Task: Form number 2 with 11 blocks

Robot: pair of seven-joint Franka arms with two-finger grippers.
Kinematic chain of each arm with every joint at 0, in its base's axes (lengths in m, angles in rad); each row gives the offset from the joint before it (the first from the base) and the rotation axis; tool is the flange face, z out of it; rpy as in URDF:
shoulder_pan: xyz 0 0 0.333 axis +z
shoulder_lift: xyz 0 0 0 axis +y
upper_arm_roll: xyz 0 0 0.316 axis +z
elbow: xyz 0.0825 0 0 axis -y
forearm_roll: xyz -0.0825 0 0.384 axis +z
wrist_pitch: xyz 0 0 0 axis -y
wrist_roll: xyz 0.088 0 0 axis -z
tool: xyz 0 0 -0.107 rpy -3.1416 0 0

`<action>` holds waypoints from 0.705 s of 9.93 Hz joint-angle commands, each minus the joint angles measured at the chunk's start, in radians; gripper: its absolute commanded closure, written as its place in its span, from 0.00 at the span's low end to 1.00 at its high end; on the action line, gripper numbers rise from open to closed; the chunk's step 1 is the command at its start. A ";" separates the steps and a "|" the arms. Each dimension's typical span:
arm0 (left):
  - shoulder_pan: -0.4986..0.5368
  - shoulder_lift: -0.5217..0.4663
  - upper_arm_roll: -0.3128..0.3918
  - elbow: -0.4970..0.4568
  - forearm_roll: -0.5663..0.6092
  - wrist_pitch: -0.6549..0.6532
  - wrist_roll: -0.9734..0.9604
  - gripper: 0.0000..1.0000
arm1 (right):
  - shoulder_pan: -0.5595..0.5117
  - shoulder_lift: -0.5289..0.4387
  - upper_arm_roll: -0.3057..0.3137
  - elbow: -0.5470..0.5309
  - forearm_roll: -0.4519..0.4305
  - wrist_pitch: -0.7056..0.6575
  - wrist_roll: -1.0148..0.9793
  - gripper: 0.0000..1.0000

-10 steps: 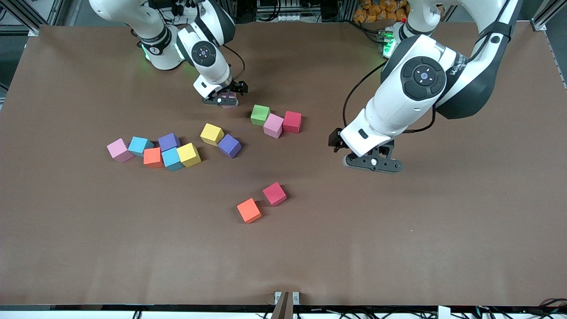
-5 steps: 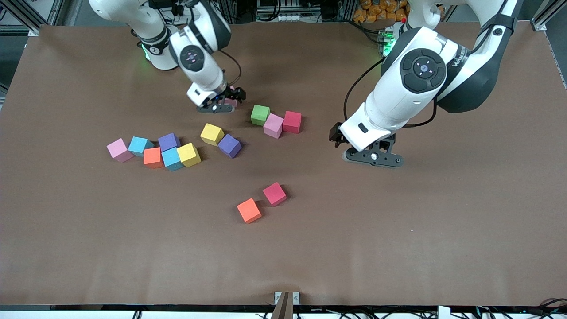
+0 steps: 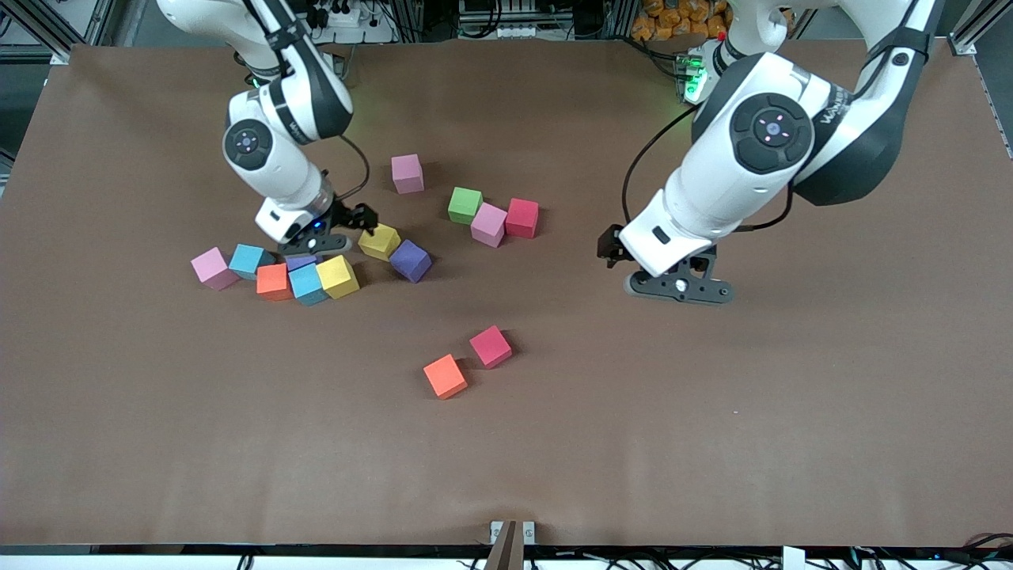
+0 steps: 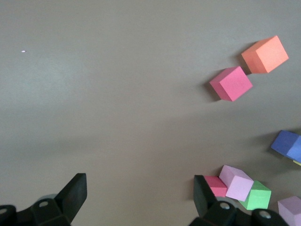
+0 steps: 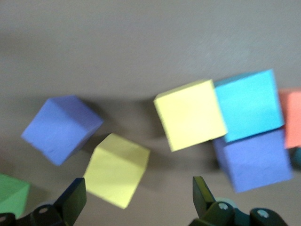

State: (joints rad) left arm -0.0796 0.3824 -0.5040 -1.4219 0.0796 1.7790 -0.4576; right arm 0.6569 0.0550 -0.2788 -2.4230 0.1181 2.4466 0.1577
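My right gripper [image 3: 324, 245] hangs open over a cluster of blocks: yellow [image 3: 338, 276], light blue [image 3: 307, 283], orange [image 3: 273, 281], light blue [image 3: 250, 260], pale pink [image 3: 213, 267] and a half-hidden purple [image 3: 301, 260]. In its wrist view the right gripper [image 5: 136, 202] has a corner of a yellow block [image 5: 116, 169] between its fingers, untouched. A purple block [image 3: 411, 260] lies beside that yellow. A pink block [image 3: 407, 172] stands alone. Green [image 3: 464, 204], pale pink [image 3: 488, 224] and crimson [image 3: 522, 217] touch in a row. My left gripper [image 3: 681, 291], open and empty [image 4: 139, 193], hovers over bare table. No number 2 shows.
A hot-pink cube [image 3: 491, 346] and an orange cube [image 3: 445, 375] sit together nearer the front camera, mid-table. The brown table [image 3: 712, 443] stretches wide around them. The left arm's bulky forearm [image 3: 736, 174] stands over the table at its own end.
The right gripper left the lone pink block and swung toward the right arm's end to the cluster. The left gripper drifted slightly toward its own end.
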 commanded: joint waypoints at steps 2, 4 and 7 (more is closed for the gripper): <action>0.017 -0.003 -0.005 -0.006 0.006 0.008 0.017 0.00 | -0.120 0.114 0.006 0.114 -0.054 -0.008 -0.265 0.00; 0.017 -0.007 -0.004 -0.006 0.008 0.008 0.017 0.00 | -0.175 0.161 0.007 0.166 -0.040 -0.011 -0.392 0.00; 0.017 -0.002 -0.004 -0.006 0.009 0.008 0.017 0.00 | -0.175 0.192 0.007 0.197 -0.040 -0.014 -0.452 0.00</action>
State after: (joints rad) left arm -0.0676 0.3875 -0.5044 -1.4226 0.0796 1.7816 -0.4549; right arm 0.4908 0.2249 -0.2791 -2.2572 0.0804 2.4472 -0.2430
